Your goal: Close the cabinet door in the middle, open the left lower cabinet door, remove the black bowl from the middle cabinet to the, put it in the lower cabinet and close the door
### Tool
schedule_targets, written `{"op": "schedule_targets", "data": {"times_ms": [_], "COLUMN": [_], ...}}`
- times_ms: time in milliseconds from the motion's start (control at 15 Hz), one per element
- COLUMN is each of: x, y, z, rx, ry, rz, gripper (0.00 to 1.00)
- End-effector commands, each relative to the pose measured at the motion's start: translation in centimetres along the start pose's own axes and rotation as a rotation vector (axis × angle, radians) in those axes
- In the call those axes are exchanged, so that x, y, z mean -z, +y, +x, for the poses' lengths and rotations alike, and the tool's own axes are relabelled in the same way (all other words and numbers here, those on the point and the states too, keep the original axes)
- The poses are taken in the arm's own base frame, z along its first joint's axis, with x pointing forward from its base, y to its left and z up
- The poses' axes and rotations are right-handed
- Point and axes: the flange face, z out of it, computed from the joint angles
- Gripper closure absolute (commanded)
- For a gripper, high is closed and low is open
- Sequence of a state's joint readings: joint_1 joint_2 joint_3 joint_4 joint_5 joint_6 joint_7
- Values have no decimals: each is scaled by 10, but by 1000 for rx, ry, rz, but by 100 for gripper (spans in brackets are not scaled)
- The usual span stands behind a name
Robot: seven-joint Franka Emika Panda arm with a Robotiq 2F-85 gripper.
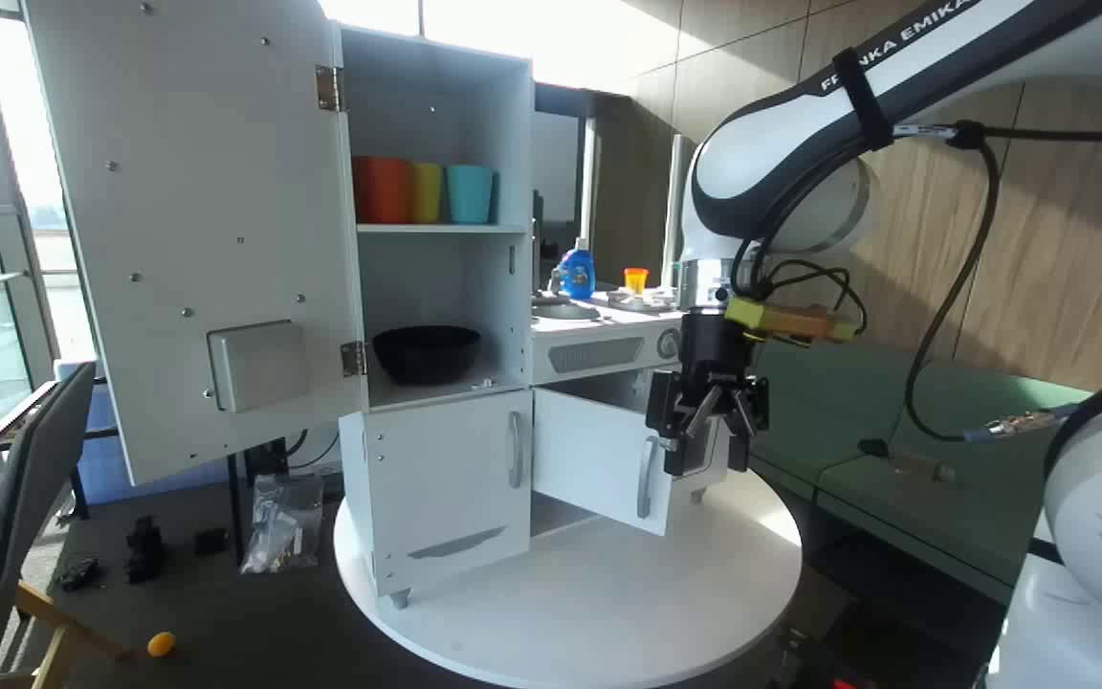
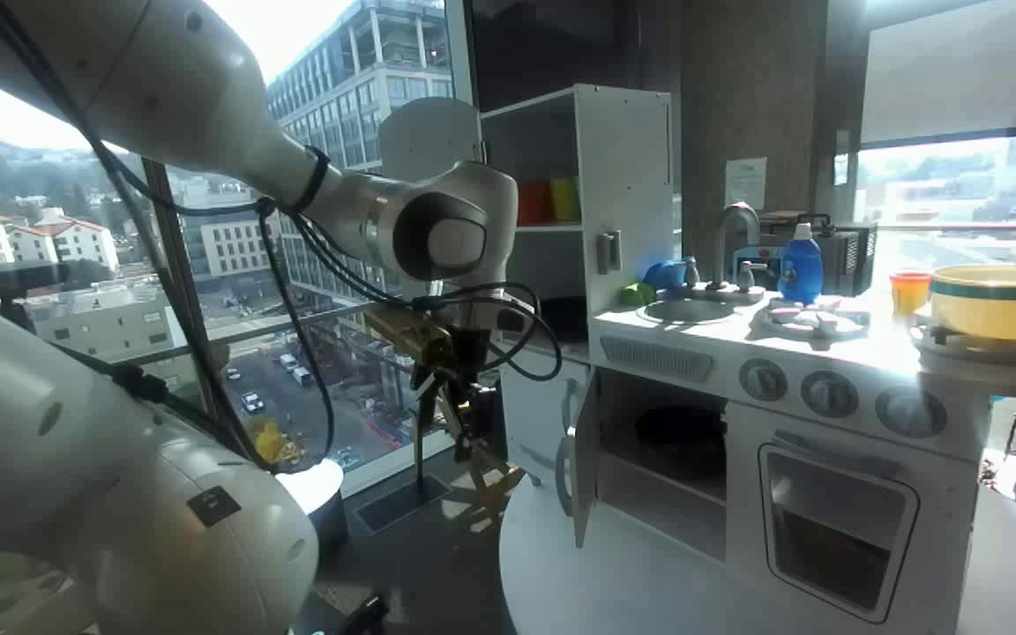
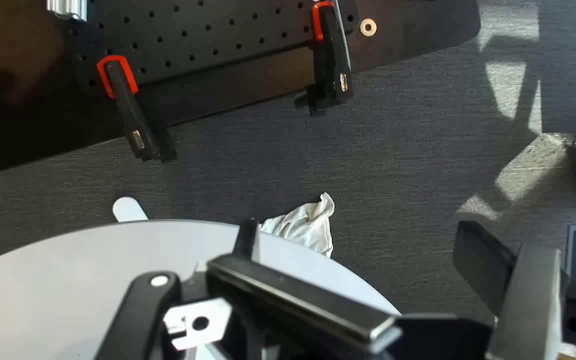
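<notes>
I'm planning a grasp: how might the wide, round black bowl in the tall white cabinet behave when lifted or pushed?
The black bowl probably holds its shape; its rim looks even. Pushed high, it might tip, since its sides taper downward. It could slide on the flat white shelf; its material is unclear.

The place looks like a robotics lab on an upper floor. A robot arm point(image 1: 771, 153) stands outside the edge of a round tabletop point(image 1: 589, 612), which carries a toy kitchen point(image 2: 724, 366). Past this edge, the wrist view shows a perforated board point(image 3: 183, 47) with clamps point(image 3: 335, 65). Beyond the edge are also a green bench point(image 1: 819, 392) and a wood-panelled wall point(image 1: 1077, 220), and a large window point(image 2: 235, 309) overlooks cars point(image 2: 252, 403) well below.
</notes>
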State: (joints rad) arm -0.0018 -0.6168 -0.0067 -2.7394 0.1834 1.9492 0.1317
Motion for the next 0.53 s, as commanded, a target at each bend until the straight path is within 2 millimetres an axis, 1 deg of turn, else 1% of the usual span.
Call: {"op": "schedule_targets", "data": {"times_ms": [0,267,333,467], "x": [1,1,-6,-11], "y": [0,0,-13,-31], "z": [0,0,7,21], "rx": [0,0,47,98], "ry": [0,1,22,85], "rz": [0,0,-6,4], "gripper": [0,0,0,0]}}
